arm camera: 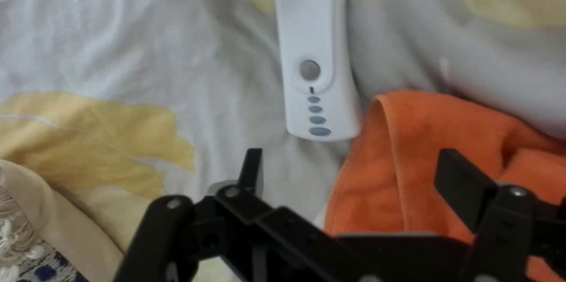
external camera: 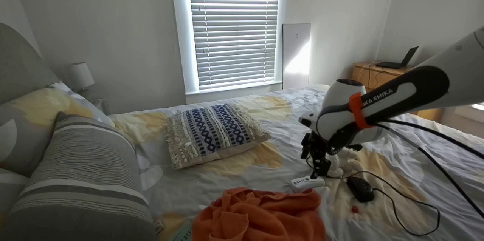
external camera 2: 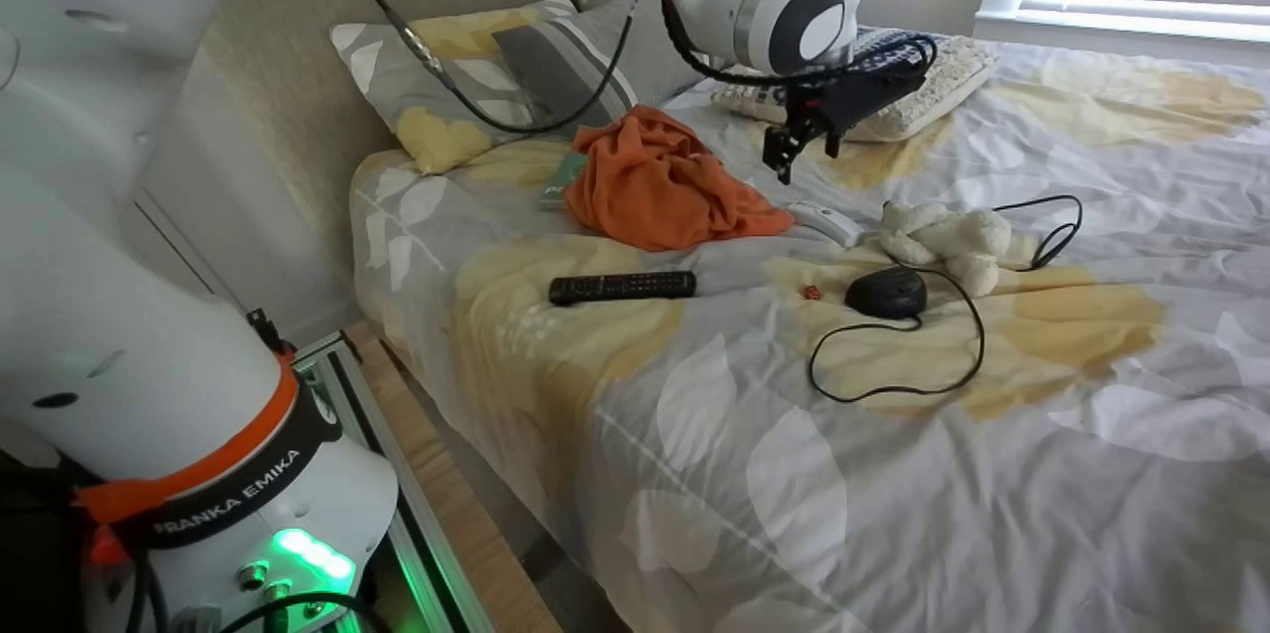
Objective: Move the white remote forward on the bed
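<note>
The white remote (arm camera: 309,30) lies flat on the bed, buttons up, in the wrist view, ahead of my fingertips. Its button end is close by the edge of the orange blanket. It also shows in both exterior views (external camera: 307,183) (external camera 2: 828,221). The bed (external camera 2: 754,534) has rumpled grey, white and yellow sheets. My gripper (arm camera: 351,158) is open with nothing between its fingers. In the wrist view the fingers stand over the sheet and the orange blanket. In an exterior view the gripper (external camera 2: 808,167) hangs above the bed near the remote, apart from it.
The orange blanket (external camera 2: 660,187) lies beside the remote. A pale plush toy (external camera 2: 943,236), a black corded gadget (external camera 2: 886,294) and a small red piece (external camera 2: 812,293) lie nearby. A black remote (external camera 2: 622,287) lies nearer the robot base. A patterned cushion (external camera: 219,131) and grey pillow (external camera: 81,173) are on the bed.
</note>
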